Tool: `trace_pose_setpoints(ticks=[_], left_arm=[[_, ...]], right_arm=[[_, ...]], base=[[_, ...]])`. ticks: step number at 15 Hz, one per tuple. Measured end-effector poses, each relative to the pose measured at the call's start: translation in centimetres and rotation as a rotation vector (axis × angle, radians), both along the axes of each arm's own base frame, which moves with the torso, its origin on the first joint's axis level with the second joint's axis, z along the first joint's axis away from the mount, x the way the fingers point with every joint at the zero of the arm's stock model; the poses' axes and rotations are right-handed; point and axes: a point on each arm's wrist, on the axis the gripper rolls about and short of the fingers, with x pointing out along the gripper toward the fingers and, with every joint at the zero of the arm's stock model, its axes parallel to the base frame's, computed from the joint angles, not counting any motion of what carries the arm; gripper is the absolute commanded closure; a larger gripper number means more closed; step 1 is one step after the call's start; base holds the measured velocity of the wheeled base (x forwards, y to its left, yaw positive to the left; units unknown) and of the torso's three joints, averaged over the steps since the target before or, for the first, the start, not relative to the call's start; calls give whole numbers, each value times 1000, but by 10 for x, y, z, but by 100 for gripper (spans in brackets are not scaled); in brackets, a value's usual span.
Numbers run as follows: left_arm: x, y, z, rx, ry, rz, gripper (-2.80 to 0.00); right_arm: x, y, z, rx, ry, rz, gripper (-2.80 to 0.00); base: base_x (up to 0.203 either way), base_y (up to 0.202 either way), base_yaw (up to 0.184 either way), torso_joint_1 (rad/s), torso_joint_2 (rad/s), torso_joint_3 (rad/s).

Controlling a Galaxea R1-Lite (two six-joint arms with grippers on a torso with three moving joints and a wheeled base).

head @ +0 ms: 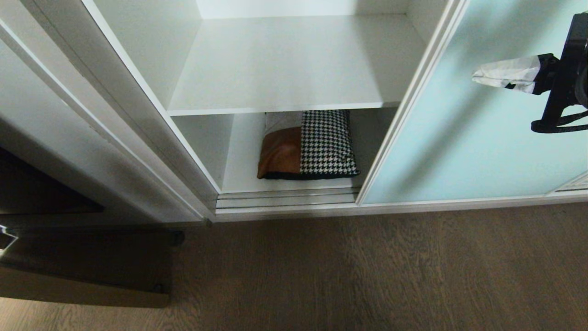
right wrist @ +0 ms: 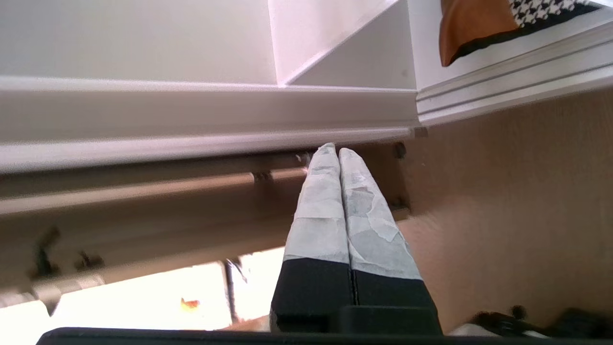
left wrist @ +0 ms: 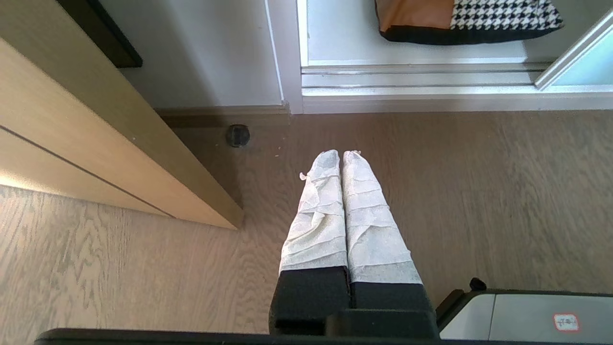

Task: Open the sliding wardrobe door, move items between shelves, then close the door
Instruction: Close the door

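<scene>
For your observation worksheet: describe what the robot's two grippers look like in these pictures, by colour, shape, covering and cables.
The left gripper and the right gripper look alike: two long tapering fingers wrapped in wrinkled off-white tape over black bases. In the head view the right gripper sits on a black mount with a looping black cable.

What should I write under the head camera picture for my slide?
Wardrobe door slid open, cushion on the bottom shelf, right gripper shut in front of the door.

Grey-brown wood-grain floor (head: pixel 367 276) runs beside a pale wooden panel (left wrist: pixel 96 143) and a white wall (left wrist: pixel 201 57).
</scene>
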Motion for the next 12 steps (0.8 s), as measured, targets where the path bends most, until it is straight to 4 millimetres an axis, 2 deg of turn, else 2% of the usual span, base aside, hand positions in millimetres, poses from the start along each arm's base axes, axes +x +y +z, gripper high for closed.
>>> trace_pose_setpoints(ticks=[4,12], left_arm=[[0,0,0,0,0,0,0],[0,0,0,0,0,0,0]], right_arm=[[5,1,-3,30,41,-14,0],[40,7,-11,83,49,-39,0]], base=[[0,0,0,0,0,0],[0,0,0,0,0,0]])
